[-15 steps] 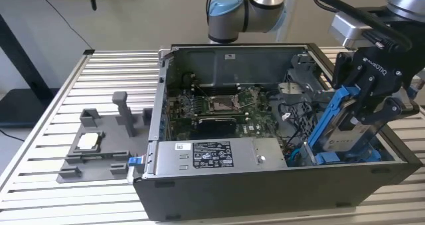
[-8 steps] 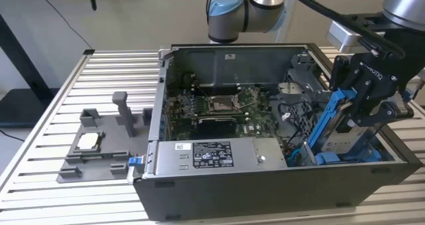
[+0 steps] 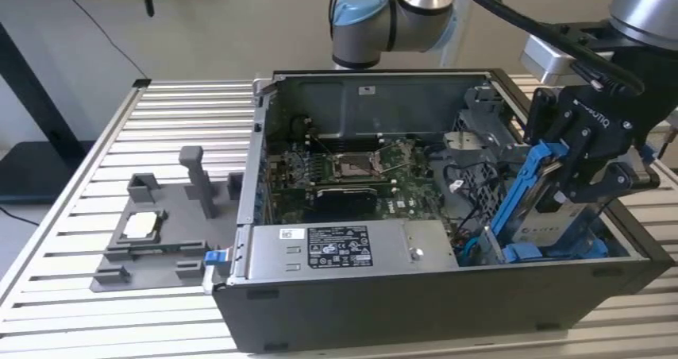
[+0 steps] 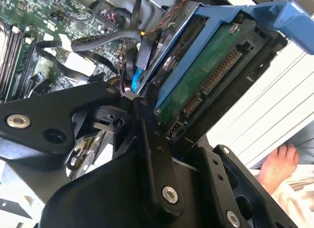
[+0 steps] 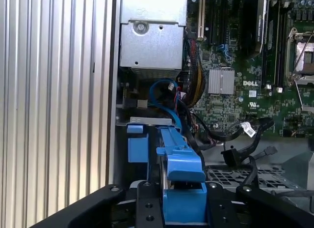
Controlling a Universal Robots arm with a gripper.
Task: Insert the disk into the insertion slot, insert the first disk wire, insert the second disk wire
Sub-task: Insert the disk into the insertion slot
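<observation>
My gripper (image 3: 569, 176) is shut on the disk (image 3: 542, 218), a silver drive in a bright blue carrier (image 3: 526, 186). The disk stands tilted, its lower end down in the insertion slot (image 3: 551, 252) at the front corner of the black case (image 3: 424, 311) on the exterior view's right. The second wrist view shows the disk's green underside (image 4: 206, 80) and connector pins. In the first wrist view the blue carrier (image 5: 179, 164) runs between my fingers (image 5: 147, 201) toward the slot's blue plastic (image 5: 137, 144). Loose black disk wires (image 5: 233, 154) lie beside it.
The motherboard (image 3: 350, 168) and grey power supply (image 3: 339, 248) fill the case's middle and front. A grey fixture plate (image 3: 148, 248) with a chip (image 3: 141, 226) lies on the slatted table at the exterior view's left. A person's bare foot is beyond the case.
</observation>
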